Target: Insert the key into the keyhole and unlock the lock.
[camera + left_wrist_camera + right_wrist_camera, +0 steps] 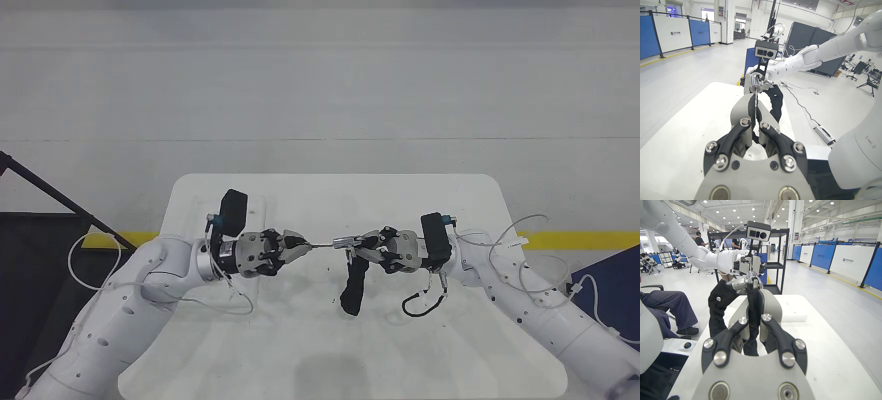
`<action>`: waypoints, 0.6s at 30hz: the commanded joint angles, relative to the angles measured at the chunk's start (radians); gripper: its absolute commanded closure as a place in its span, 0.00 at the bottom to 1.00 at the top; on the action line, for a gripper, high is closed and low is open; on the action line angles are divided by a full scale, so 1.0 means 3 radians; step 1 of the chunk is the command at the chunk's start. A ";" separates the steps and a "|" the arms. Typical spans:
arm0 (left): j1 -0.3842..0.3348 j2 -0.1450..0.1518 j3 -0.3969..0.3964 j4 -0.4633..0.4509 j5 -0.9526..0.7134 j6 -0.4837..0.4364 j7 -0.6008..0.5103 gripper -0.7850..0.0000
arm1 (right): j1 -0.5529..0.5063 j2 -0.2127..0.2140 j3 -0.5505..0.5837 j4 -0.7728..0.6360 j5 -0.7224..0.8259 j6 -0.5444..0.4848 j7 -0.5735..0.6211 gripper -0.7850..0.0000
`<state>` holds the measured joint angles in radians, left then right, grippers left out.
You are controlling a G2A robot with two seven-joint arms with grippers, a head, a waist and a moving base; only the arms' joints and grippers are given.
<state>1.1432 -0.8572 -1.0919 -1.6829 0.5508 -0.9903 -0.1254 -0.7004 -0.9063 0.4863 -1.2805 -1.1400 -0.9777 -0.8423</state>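
Spanning the gap between the two arms, the key point(755, 101) is a thin flat metal blade with a dark head. I judge it light and stiff along its length, but easy to bend or to swivel in the pads if pushed off-axis. Its tip sits at the keyhole point(755, 88) in the round face of the lock point(755, 84), though how far it has entered I cannot tell. The lock's chrome head looks hard, smooth and likely slippery, and is probably the heaviest part. The black fabric sleeve point(350, 290) running from it is soft and floppy, drooping toward the table point(200, 330). The left gripper point(754, 110) is clamped on the key's head with the blade sticking straight out beyond the fingertips, a sensible hold for turning because the flat faces resist twisting. The right gripper point(753, 298) is closed on the sleeved part just beneath the chrome head, holding the lock in the air above the table with its face toward the key. That cloth-covered hold should grip well, but it may give a little, so turning the key could rock the lock.
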 commanded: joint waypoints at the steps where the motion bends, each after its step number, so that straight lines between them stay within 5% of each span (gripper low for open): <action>1: -0.0007 -0.0007 -0.0002 0.0003 0.0003 0.0006 -0.0001 1.00 | 0.0000 0.0000 0.0000 0.0000 0.0000 0.0000 0.0000 1.00; 18: -0.0010 -0.0060 -0.0011 0.0004 0.0027 0.0019 -0.0058 1.00 | 0.0000 0.0000 0.0000 0.0000 0.0000 0.0000 0.0000 1.00</action>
<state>1.1403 -0.8744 -1.0952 -1.6816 0.5587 -0.9857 -0.1427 -0.7004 -0.9063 0.4863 -1.2805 -1.1400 -0.9777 -0.8423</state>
